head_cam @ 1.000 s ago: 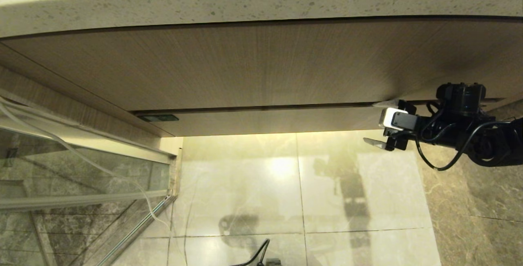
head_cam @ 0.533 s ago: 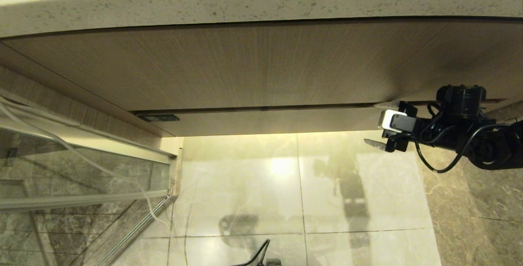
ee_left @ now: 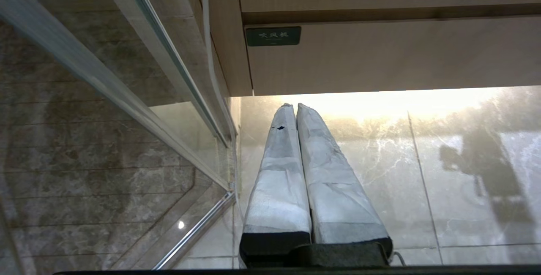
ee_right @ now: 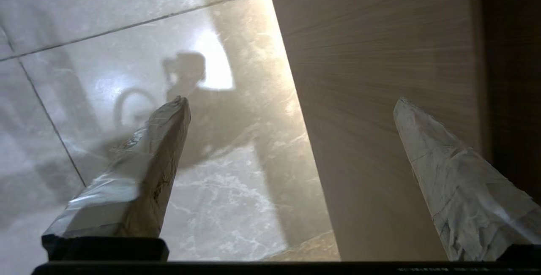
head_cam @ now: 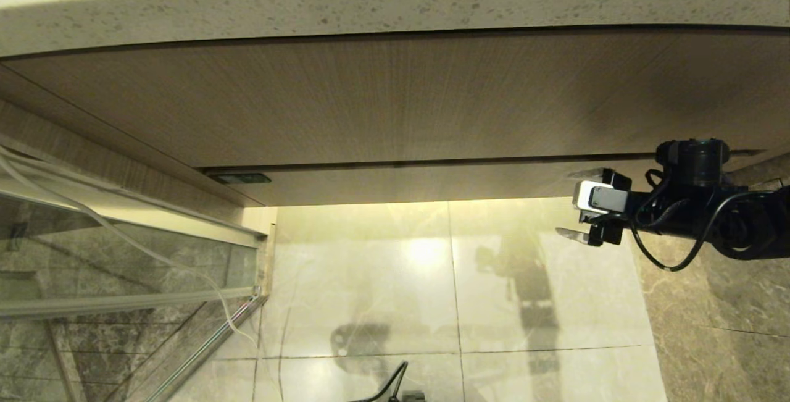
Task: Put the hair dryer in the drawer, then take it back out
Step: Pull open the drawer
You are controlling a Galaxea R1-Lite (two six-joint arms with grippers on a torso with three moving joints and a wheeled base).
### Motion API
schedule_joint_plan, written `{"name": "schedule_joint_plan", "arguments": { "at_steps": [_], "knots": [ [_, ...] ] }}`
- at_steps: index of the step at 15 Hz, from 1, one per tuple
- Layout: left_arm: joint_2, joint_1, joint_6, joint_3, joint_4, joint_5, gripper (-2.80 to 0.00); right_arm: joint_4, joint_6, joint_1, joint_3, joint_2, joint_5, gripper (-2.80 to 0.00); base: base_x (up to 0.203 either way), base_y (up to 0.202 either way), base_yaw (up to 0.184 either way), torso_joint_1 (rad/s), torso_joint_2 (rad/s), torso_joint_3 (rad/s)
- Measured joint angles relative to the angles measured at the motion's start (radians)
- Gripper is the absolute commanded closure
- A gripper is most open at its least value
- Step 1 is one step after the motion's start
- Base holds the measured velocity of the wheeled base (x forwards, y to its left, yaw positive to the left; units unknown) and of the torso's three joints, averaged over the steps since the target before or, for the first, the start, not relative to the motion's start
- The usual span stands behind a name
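The drawer is closed; only its narrow wood-grain front shows, under the taller panel. It also fills part of the left wrist view and the right wrist view. My right gripper hangs open at the front's right end, holding nothing. In the right wrist view the right gripper has one finger over the wood and the other over the floor. My left gripper is shut and empty, held back from the drawer and pointing toward its left end. The hair dryer is out of view.
A speckled stone countertop overhangs the tall wood panel. A small green label marks the drawer's left end. A glass partition with a metal frame stands at the left, with a white cord along it. Glossy tiled floor lies below.
My right gripper has dropped a little; its upper finger has left the seam above the drawer front and now lies lower across the front. It stays open.
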Motion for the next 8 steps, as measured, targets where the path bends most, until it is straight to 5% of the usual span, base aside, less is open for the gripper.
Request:
{"name": "schedule_joint_plan", "arguments": {
  "at_steps": [8],
  "knots": [
    [0.000, 0.000, 0.000, 0.000, 0.000, 0.000, 0.00, -0.011, 0.003, -0.008, 0.085, -0.091, 0.017, -2.80, 0.000, 0.000, 0.000, 0.000, 0.00, 0.000]
  ]
}}
